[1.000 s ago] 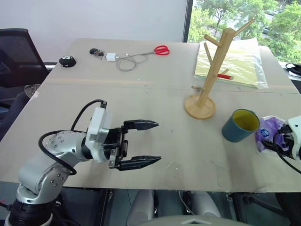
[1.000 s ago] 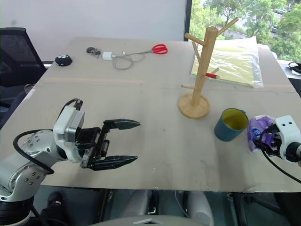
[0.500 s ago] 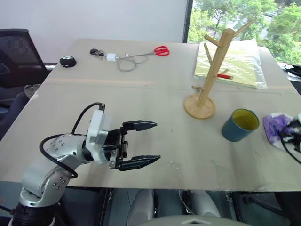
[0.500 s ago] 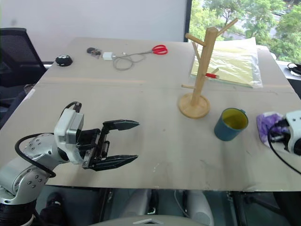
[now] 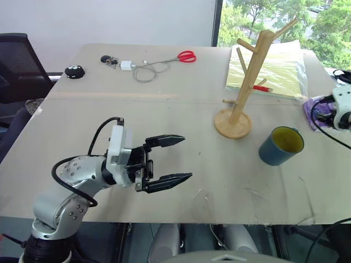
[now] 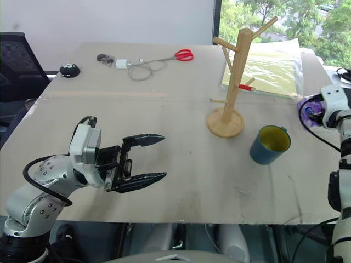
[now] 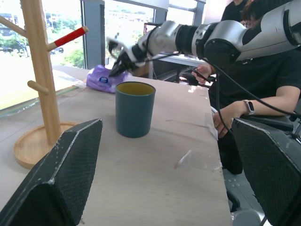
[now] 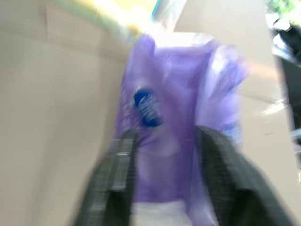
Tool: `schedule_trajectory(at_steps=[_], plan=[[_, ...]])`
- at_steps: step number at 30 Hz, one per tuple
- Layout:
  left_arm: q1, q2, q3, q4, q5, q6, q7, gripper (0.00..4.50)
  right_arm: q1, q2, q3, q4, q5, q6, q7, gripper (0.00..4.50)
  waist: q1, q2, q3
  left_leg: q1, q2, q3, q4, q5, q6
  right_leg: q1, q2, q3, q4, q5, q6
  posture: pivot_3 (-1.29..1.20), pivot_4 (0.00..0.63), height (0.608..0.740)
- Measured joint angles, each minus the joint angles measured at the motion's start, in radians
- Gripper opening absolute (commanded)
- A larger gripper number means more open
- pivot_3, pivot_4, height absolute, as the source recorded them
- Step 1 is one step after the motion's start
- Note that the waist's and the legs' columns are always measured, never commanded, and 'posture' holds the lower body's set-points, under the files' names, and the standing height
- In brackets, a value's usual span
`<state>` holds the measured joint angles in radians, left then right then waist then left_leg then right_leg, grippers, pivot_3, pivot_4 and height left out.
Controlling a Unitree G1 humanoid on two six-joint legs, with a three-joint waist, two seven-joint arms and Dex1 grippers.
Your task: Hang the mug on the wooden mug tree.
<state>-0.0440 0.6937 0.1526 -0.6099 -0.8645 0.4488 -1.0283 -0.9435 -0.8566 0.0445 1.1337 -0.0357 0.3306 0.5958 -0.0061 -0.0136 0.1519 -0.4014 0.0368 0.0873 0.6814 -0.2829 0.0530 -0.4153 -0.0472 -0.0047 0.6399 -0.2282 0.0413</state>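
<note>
Mug (image 5: 281, 146) upright near table's (image 5: 181, 118) right edge; left end effector (image 5: 178, 158) agape, right end effector partly open.

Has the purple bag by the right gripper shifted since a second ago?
Yes. The purple bag has gone farther up the table, from beside the mug to next to the yellow sheet's near corner, between the right gripper's fingers.
</note>
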Motion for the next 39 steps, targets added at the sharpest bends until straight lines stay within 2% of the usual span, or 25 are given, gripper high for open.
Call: schedule_trajectory(at_steps=[2,6,9,11,15,17,20,23,30,39], plan=[[-0.009,0.000,-0.001,0.001,0.000,0.000,0.006,4.50,-0.013,-0.007,0.012,0.029,-0.023,-0.050,0.041,4.46,-0.005,0.002,0.001,0.000,0.000,0.001,0.000,0.000,0.000,0.000,0.000,0.001,0.000,0.000,0.001,0.00,0.150,0.740],[-0.018,-0.001,-0.003,0.011,0.001,-0.001,0.008,4.50,-0.004,-0.109,0.006,-0.059,-0.012,-0.114,0.220,4.46,-0.005,0.009,0.005,0.001,0.000,0.001,0.000,0.000,0.000,0.000,0.000,0.001,0.001,0.000,0.001,0.00,0.150,0.740],[-0.031,-0.002,-0.006,0.028,0.007,-0.006,0.005,4.50,0.179,-0.221,-0.103,-0.320,0.093,-0.073,0.375,4.46,0.005,0.008,0.005,0.001,0.001,-0.004,0.000,0.000,0.000,0.002,0.000,-0.004,0.001,0.000,0.001,0.00,0.150,0.740],[-0.037,-0.003,-0.007,0.044,0.016,-0.012,0.000,4.50,0.389,-0.243,-0.218,-0.520,0.180,-0.019,0.421,4.46,0.011,0.006,0.003,0.002,0.002,-0.005,-0.001,0.000,0.000,0.003,0.001,-0.004,0.001,0.000,0.001,0.00,0.150,0.740],[-0.053,0.000,-0.006,0.053,0.013,-0.013,-0.014,4.50,0.727,-0.150,-0.389,-0.795,0.299,0.033,0.423,4.46,0.008,0.007,0.004,0.004,0.001,-0.001,0.000,0.000,0.000,0.003,0.001,-0.001,0.002,0.000,0.002,0.00,0.150,0.740],[-0.055,0.005,-0.005,0.055,0.010,-0.013,-0.026,4.50,0.790,-0.100,-0.429,-0.863,0.345,0.036,0.418,4.46,0.001,0.007,0.004,0.005,0.001,0.001,0.001,0.000,0.000,0.003,0.001,0.000,0.002,0.000,0.002,0.00,0.150,0.740],[-0.065,0.017,-0.005,0.063,0.009,-0.013,-0.047,4.50,0.810,-0.040,-0.476,-0.902,0.424,0.030,0.431,4.46,-0.009,0.007,0.004,0.007,0.001,0.002,0.003,-0.002,0.004,0.004,0.001,0.002,0.002,0.001,0.002,0.00,0.150,0.740],[-0.071,0.025,-0.003,0.072,0.009,-0.013,-0.059,4.50,0.792,-0.028,-0.471,-0.887,0.436,0.009,0.449,4.46,-0.008,0.007,0.004,0.007,0.001,0.002,0.004,-0.002,0.004,0.004,0.001,0.002,0.002,0.001,0.001,0.00,0.150,0.740],[-0.075,0.043,0.007,0.078,0.002,-0.009,-0.062,4.50,0.655,0.007,-0.384,-0.749,0.430,-0.052,0.501,4.46,-0.006,0.007,0.004,0.006,0.001,0.002,0.003,0.000,0.001,0.004,0.002,0.002,0.002,0.002,0.003,0.00,0.150,0.740],[-0.056,0.067,0.047,0.077,-0.043,0.021,-0.067,4.50,0.594,0.030,-0.317,-0.689,0.426,-0.068,0.550,4.46,-0.003,0.006,0.004,0.004,0.001,0.002,0.003,0.000,0.001,0.003,0.001,0.002,0.001,0.002,0.003,0.00,0.150,0.740]])
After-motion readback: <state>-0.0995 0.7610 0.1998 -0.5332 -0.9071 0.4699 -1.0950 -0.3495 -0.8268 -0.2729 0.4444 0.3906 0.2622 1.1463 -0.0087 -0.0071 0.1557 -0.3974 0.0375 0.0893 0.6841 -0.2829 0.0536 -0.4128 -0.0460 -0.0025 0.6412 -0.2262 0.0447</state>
